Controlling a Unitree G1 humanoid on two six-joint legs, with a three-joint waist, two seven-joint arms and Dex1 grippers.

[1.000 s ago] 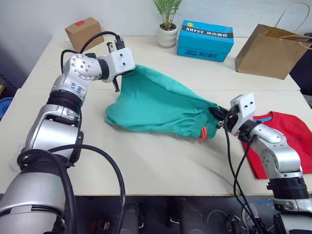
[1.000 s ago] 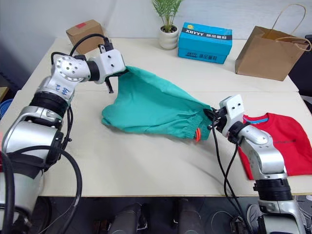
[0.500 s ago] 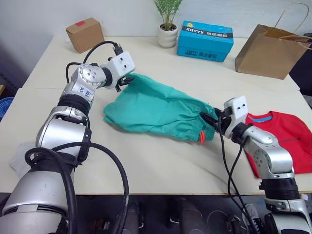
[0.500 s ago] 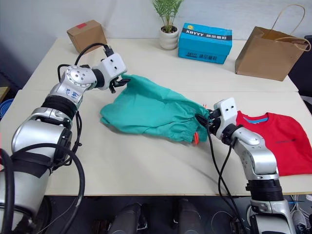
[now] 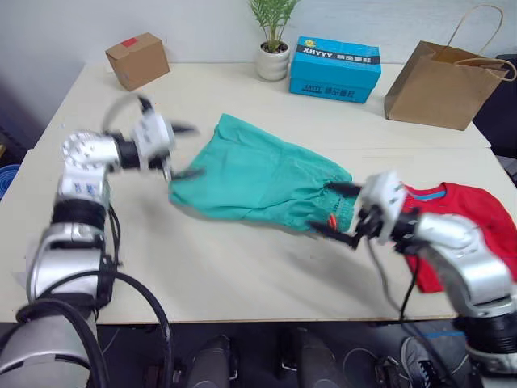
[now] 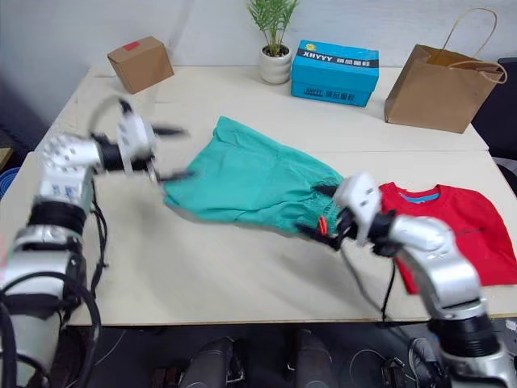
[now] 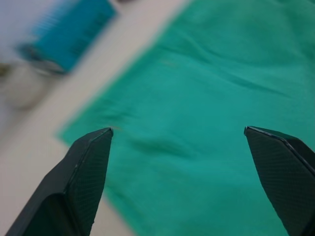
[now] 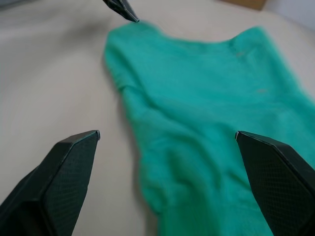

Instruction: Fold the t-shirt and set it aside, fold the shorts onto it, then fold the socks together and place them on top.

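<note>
The left gripper [image 5: 184, 149] is being held with its two black fingers spread wide apart and nothing between them, just off the shorts' [image 5: 258, 178] corner that lies toward the cardboard box [image 5: 136, 61]. In the left wrist view the fingertips [image 7: 93, 147] are being shown parted over teal cloth, with no fabric pinched between them.

The right gripper [image 5: 334, 212] is likewise being held wide open and empty, at the gathered waistband end of the shorts, beside the orange-red drawstring cord [image 5: 331, 221]. One finger is being held over the waistband and the other is being held beside the hem; whether either is touching the cloth cannot be told. In the right wrist view the two fingers [image 8: 69, 162] are being seen well apart, and the shorts are being seen lying loose on the table [image 5: 242, 267] beyond them.

The shorts are being left spread and somewhat rumpled on the table, between the two grippers. The t-shirt [image 5: 472, 222] is being kept flat on the table just beyond the waistband end of the shorts, partly covered by the right arm.

Farther back from the shorts, a potted plant [image 5: 272, 50], a blue box [image 5: 334, 68] and a brown paper bag [image 5: 436, 74] are being seen standing on the table.
</note>
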